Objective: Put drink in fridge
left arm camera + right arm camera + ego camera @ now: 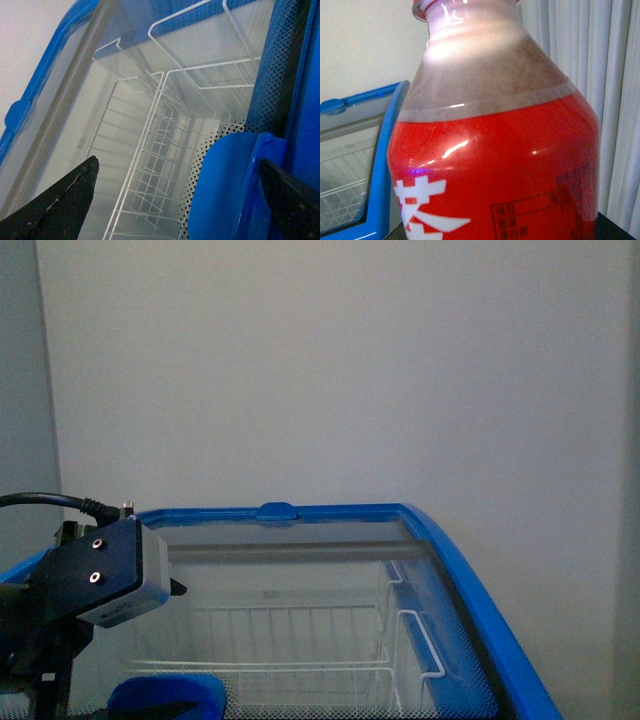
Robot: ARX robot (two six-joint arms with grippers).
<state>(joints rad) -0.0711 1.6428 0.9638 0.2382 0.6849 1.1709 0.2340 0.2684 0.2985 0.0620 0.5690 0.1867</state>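
- Fridge point(490, 640) fills the near scene, its glass lid seemingly shut over wire baskets point(150, 165).
- Left gripper point(175, 200), fingers apart, straddles the blue lid handle point(225, 190); next, probably clamp and slide.
- Drink point(490, 165) sits outside, close before the right wrist camera; right gripper's fingers show at its lower sides, gripping it.

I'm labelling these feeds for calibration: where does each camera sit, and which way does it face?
Front: on the robot's body, facing across the fridge toward a white wall; left arm shows lower left.
Left wrist: on the left arm, looking into the wire baskets; both black fingers show, spread apart.
Right wrist: on the right arm, close against the drink, fridge behind; black fingers show at the drink's lower sides.
Shared: front and left wrist both show the wire baskets.
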